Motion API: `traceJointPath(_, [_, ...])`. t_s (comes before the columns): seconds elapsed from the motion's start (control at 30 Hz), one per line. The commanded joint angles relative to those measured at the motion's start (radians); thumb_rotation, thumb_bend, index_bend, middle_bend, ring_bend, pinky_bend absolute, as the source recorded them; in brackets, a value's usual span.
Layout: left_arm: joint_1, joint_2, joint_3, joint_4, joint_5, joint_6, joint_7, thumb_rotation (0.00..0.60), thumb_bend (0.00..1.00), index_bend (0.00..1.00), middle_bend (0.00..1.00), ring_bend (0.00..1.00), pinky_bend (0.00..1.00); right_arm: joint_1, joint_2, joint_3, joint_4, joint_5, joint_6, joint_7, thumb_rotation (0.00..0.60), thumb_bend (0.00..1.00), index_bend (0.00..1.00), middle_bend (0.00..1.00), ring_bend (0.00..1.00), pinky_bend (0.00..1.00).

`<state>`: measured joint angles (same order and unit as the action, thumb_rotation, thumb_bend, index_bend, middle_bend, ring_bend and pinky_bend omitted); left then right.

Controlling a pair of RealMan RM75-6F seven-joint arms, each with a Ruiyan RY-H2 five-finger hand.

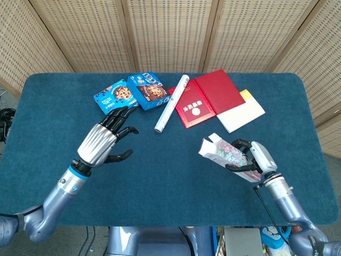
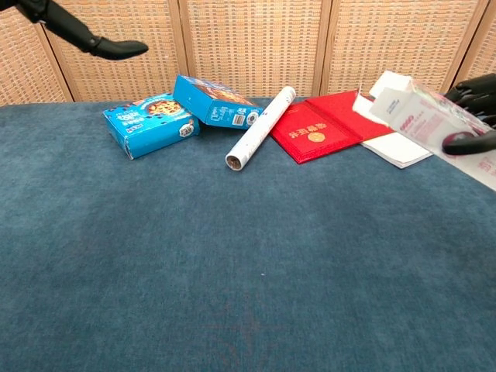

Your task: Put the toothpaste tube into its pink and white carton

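Observation:
The pink and white carton point(image 1: 226, 156) hangs above the table at the right, its open flap end pointing left, and my right hand point(image 1: 256, 160) grips it. In the chest view the carton point(image 2: 430, 122) shows blurred at the right edge, with the right hand's point(image 2: 474, 116) dark fingers around it. A long white tube point(image 1: 170, 103) lies on the cloth at centre back, also seen as the tube point(image 2: 260, 128) with its round end toward me. My left hand point(image 1: 104, 141) hovers over the left of the table, fingers spread, holding nothing; only its fingertips point(image 2: 93, 39) show in the chest view.
Two blue cookie boxes point(image 1: 114, 99) point(image 1: 149, 89) lie at the back left, beside the tube. Red booklets point(image 1: 205, 98) and a white and yellow book point(image 1: 242, 112) lie at the back right. The table point(image 1: 170, 186) is covered in blue cloth.

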<state>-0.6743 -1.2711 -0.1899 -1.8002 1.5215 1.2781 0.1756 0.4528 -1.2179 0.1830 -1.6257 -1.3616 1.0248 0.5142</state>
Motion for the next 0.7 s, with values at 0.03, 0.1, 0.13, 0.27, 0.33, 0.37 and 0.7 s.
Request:
traceJointPath(0.03, [0.033, 0.035, 0.026, 0.007, 0.007, 0.018, -0.024, 0.600, 0.28, 0.35, 0.01, 0.03, 0.09, -0.030, -0.001, -0.061, 0.058, -0.048, 0.048, -0.169, 0.600, 0.12, 0.59, 0.52, 0.42, 0.53])
traceJointPath(0.1, [0.051, 0.056, 0.039, 0.009, 0.018, 0.029, -0.037, 0.600, 0.28, 0.35, 0.01, 0.03, 0.09, -0.037, -0.018, -0.070, 0.077, -0.036, 0.053, -0.212, 0.600, 0.12, 0.59, 0.52, 0.42, 0.53])
traceJointPath(0.13, [0.061, 0.066, 0.045, 0.009, 0.023, 0.038, -0.046, 0.600, 0.28, 0.35, 0.01, 0.03, 0.09, -0.039, -0.027, -0.074, 0.090, -0.028, 0.051, -0.229, 0.600, 0.12, 0.59, 0.52, 0.42, 0.53])
traceJointPath(0.27, [0.102, 0.114, 0.067, 0.007, 0.049, 0.072, -0.082, 0.600, 0.28, 0.35, 0.01, 0.03, 0.09, -0.042, -0.070, -0.082, 0.161, -0.003, 0.048, -0.288, 0.600, 0.12, 0.59, 0.52, 0.42, 0.53])
traceJointPath(0.33, [0.115, 0.142, 0.077, 0.001, 0.047, 0.069, -0.081, 0.600, 0.28, 0.35, 0.01, 0.03, 0.09, -0.043, -0.088, -0.085, 0.192, 0.000, 0.054, -0.321, 0.600, 0.12, 0.59, 0.52, 0.42, 0.53])
traceJointPath(0.37, [0.122, 0.160, 0.083, -0.004, 0.040, 0.061, -0.070, 0.600, 0.28, 0.35, 0.01, 0.03, 0.09, -0.044, -0.097, -0.087, 0.209, 0.001, 0.057, -0.343, 0.600, 0.12, 0.59, 0.52, 0.42, 0.53])
traceJointPath(0.7, [0.175, 0.216, 0.100, -0.027, -0.005, 0.057, -0.037, 0.600, 0.28, 0.35, 0.01, 0.02, 0.09, -0.057, -0.164, -0.094, 0.304, 0.029, 0.079, -0.473, 0.600, 0.12, 0.59, 0.50, 0.42, 0.53])
